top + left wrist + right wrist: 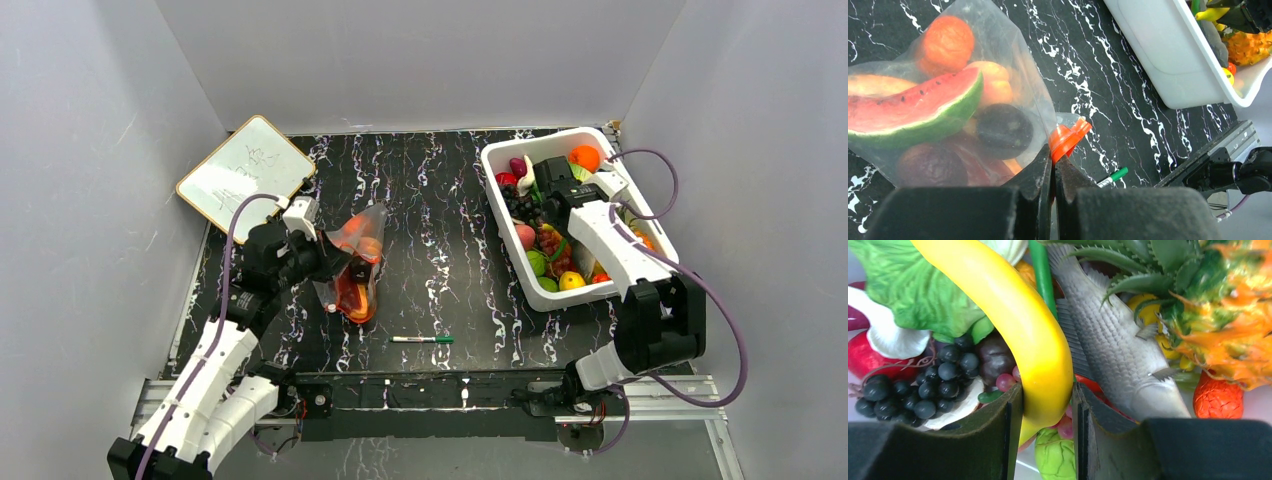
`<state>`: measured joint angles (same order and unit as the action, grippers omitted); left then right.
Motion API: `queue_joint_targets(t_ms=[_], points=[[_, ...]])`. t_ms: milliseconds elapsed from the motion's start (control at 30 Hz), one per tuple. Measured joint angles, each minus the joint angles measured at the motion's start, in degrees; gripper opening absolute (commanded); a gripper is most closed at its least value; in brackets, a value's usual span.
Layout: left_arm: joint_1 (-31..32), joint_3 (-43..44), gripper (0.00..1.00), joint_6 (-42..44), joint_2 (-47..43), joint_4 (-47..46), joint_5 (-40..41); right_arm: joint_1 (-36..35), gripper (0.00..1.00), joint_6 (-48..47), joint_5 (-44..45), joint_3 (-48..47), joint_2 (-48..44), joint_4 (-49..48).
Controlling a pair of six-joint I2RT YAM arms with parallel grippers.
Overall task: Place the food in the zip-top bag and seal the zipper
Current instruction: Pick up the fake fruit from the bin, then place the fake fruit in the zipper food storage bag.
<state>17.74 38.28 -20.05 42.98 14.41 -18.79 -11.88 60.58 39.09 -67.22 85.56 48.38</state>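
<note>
The clear zip-top bag (358, 262) stands on the black marbled table left of centre. It holds food: a watermelon slice (913, 107), an orange fruit (946, 42) and dark round pieces. My left gripper (1053, 162) is shut on the bag's orange-red zipper strip (1068, 139) at one end; in the top view the gripper (335, 268) is at the bag's left side. My right gripper (1047, 405) is down in the white tub (505, 245), its jaws closed against both sides of a yellow banana (1018, 315). In the top view the right gripper (545, 200) is over the tub's middle.
The tub holds several more toy foods: a grey fish (1113, 340), a pineapple (1218, 315), dark grapes (923, 385), a green leaf. A white-and-green marker (421, 340) lies near the front edge. A small whiteboard (245, 175) leans at the back left.
</note>
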Motion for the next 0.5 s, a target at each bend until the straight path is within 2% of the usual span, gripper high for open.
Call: queue_joint_targets(t_ms=[267,500], points=[[0.0,3.34,0.0,-1.31,3.63,-1.18,1.55,0.0,0.22,-10.16,-3.08,0.35,-5.77,-5.25],[0.0,5.33,0.0,-3.93,6.88,-2.58,1.99,-0.42,0.2,-20.79,-13.73,0.37,-11.08,-10.56]])
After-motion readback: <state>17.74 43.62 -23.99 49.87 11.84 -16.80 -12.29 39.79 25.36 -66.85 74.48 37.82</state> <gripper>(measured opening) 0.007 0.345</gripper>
